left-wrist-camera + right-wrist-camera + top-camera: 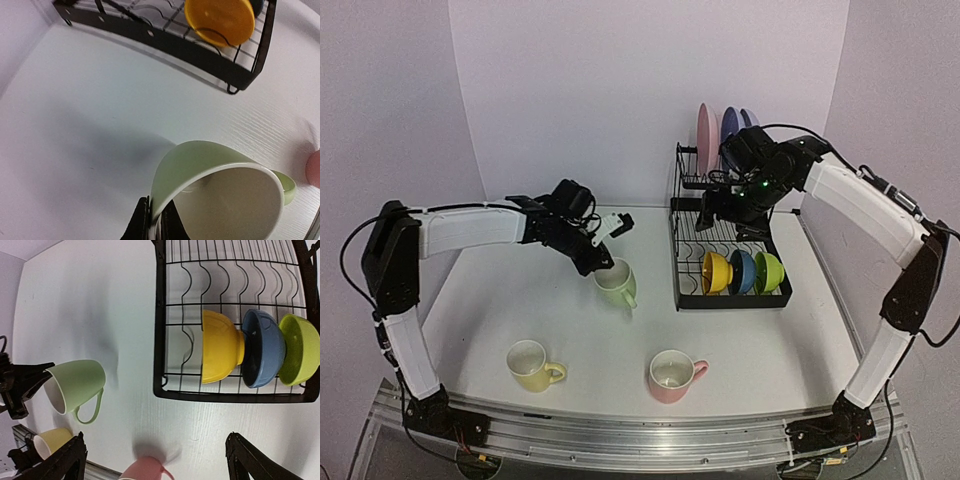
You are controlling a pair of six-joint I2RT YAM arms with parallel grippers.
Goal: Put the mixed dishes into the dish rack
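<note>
pale green ceramic mug (200, 160): we see a smooth, glossy glaze
black wire dish rack (230, 396): we see coated metal
white worktop (100, 125): matt, finely grained

- The left arm (470, 228) rises from its base at the near left, bends at a high elbow, and runs its white forearm level toward the middle.
- Its wrist (568, 205) angles down and to the right.
- The left gripper (603, 268) points downward, its jaws closed on the rim of the pale green mug (617, 282); in the left wrist view one dark finger (142, 222) lies outside the wall and the other inside.
- The right arm (865, 205) climbs from the near right, folds at an outer elbow, and slopes up and leftward to the far side.
- The right gripper (718, 208) faces down, its fingers (65, 460) spread wide, holding nothing.
</note>
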